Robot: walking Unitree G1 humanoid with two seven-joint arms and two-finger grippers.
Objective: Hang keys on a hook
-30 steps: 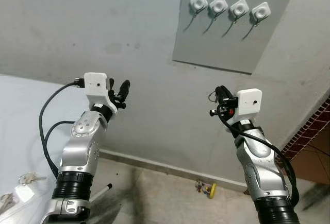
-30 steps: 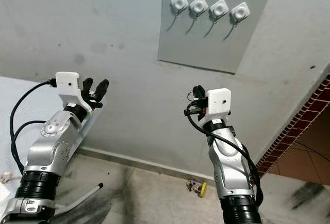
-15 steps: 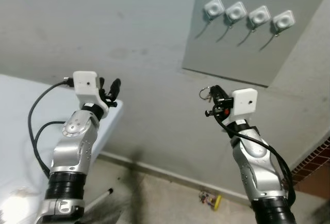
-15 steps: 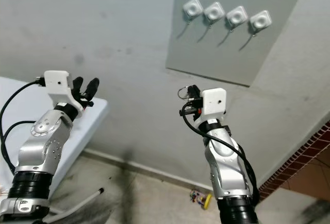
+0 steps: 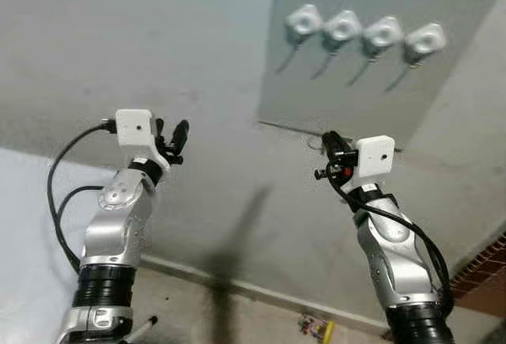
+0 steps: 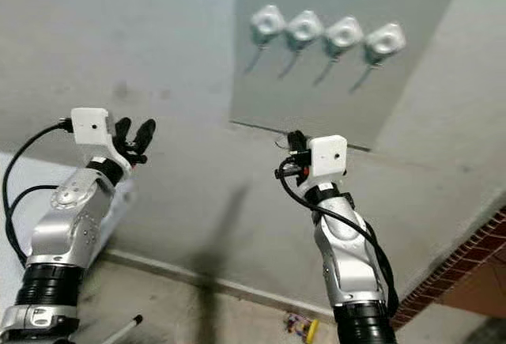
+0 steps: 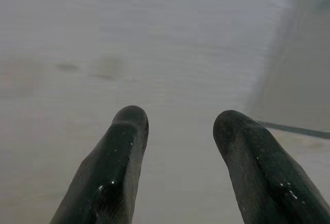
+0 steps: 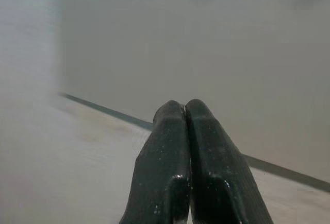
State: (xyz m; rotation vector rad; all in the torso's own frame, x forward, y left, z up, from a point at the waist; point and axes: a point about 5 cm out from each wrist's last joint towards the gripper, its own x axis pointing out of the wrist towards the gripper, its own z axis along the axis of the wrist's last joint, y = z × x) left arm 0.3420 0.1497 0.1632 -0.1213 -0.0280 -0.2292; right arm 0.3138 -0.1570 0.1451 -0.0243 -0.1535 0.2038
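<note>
Black fingers of the right gripper (image 5: pixel 326 140) are pressed together just below the grey panel (image 5: pixel 466 51), presumably pinching the keys, though only a thin ring can be made out now; left gripper (image 5: pixel 170 135) spread, idle, well apart. Risk: the blurred, moving head view could spoil aim, and a thin pinch could drop them. Count: four white hooks (image 5: pixel 360 35), two grippers.
</note>
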